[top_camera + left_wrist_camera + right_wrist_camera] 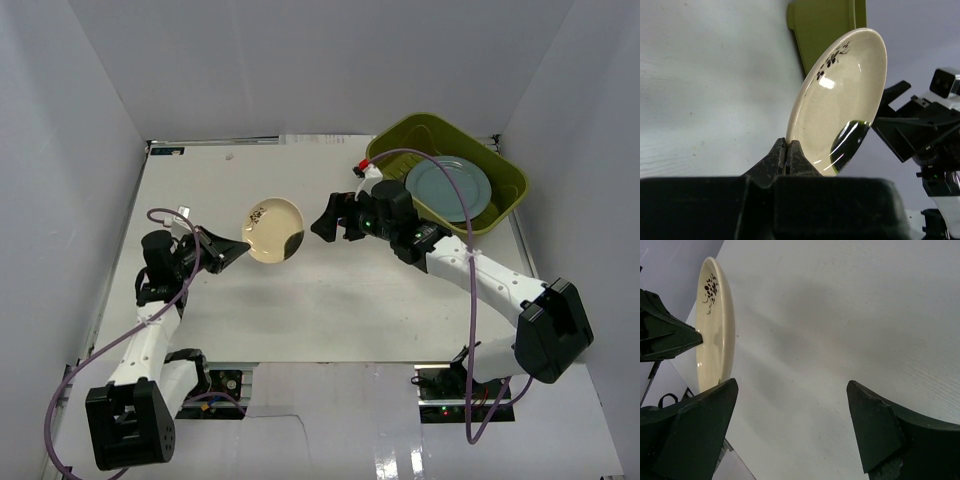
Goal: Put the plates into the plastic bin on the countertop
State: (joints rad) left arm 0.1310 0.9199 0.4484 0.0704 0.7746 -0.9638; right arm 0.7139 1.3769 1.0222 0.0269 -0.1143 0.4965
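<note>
A tan plate (274, 228) with a dark bird-like mark is held tilted above the white countertop (350, 300). My left gripper (243, 246) is shut on its near-left rim; the left wrist view shows the jaws (788, 145) pinching the rim of the plate (845, 95). My right gripper (322, 222) is open and empty just right of the plate, not touching it. In the right wrist view it (792, 384) is spread wide, with the plate (715, 325) edge-on at the left. The olive-green plastic bin (510, 175) stands at the far right and holds a plain teal plate (448, 188).
White walls enclose the countertop on the left, back and right. The bin sits against the back right corner and also shows in the left wrist view (825, 25). The right arm's cable loops over the bin. The other plate in view is in the bin.
</note>
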